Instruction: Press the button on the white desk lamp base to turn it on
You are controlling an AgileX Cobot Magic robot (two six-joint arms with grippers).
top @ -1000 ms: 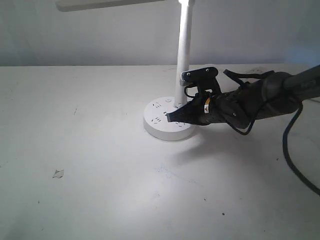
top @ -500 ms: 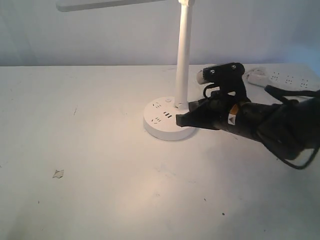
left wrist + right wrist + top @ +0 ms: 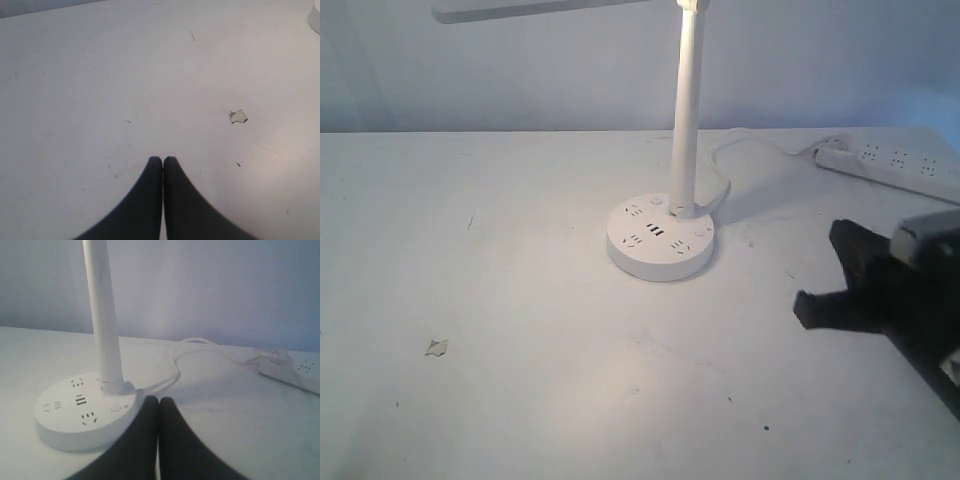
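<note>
**Item 1. White desk lamp base** [image 3: 660, 240]: round white disc, flat on the counter [image 3: 520, 300], close to the middle of the exterior view. Its top carries socket holes and short dark slots. A slim white pole [image 3: 686, 110] rises upright from the disc's 1 o'clock side. Nothing touches the disc. In the right wrist view a faint round mark [image 3: 116, 408] sits just beside the pole foot; whether it is the button cannot be told.

**Item 2. Lamp head** [image 3: 520, 9]: pale bar at the top edge of the exterior view, running from the pole toward 9 o'clock. A warm patch of light lies on the counter at 6 o'clock from the base.

**Item 3. Right tool** [image 3: 159, 401]: black, both fingers pressed together, holding nothing. In the exterior view it is a blurred dark shape at 4 o'clock from the base, well apart from it.

**Item 4. Left tool** [image 3: 162, 160]: black, fingers together, holding nothing, over bare counter. It does not show in the exterior view.

**Item 5. Cord** [image 3: 730, 165]: white, looping from the base's far side toward 2 o'clock.

**Item 6. Power strip** [image 3: 895, 163]: long, white, lying at 2 o'clock from the base, near the counter's far edge.

**Item 7. Paper scrap** [image 3: 437, 347]: small, pale, at 8 o'clock from the base, well apart from it, near the left tool.
</note>
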